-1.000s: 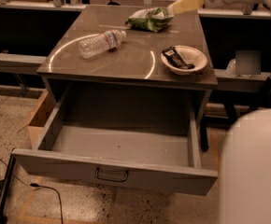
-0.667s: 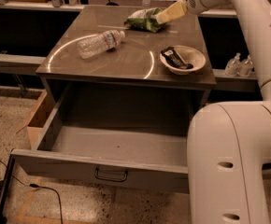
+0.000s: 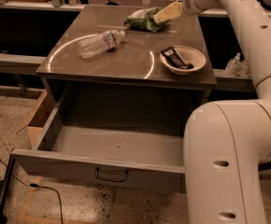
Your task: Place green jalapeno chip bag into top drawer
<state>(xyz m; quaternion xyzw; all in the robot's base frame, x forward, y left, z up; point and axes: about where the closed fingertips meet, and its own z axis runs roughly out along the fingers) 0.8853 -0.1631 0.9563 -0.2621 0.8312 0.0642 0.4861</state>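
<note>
Reaching in from the upper right, the white arm (image 3: 229, 13) is stretching over the far side of the worktop (image 3: 126, 62). Its gripper (image 3: 158, 17) is over the back right of that surface, with its pale tip at the right end of the green jalapeno chip bag (image 3: 142, 20). Whether it is clenched on the bag, only resting against it or open and clear of it cannot be told. The bag is lying crumpled on the far part of the worktop, well apart from the top drawer (image 3: 79, 164). The drawer is standing pulled wide out below the worktop's front edge, its small dark wire handle (image 3: 111, 174) hanging at the centre of the flat grey front panel. A clear plastic bottle (image 3: 99, 43) is lying on its side left of centre, near the bag but not touching it. A white bowl (image 3: 197, 56) is sitting near the right edge, holding a dark wrapped item (image 3: 175, 57). The robot's bulky white body (image 3: 224, 167) is filling the lower right and covering the drawer's right end. A cardboard box (image 3: 37, 120) is standing just left of the drawer, and a dark cable (image 3: 46, 190) is trailing over the speckled floor in front.
</note>
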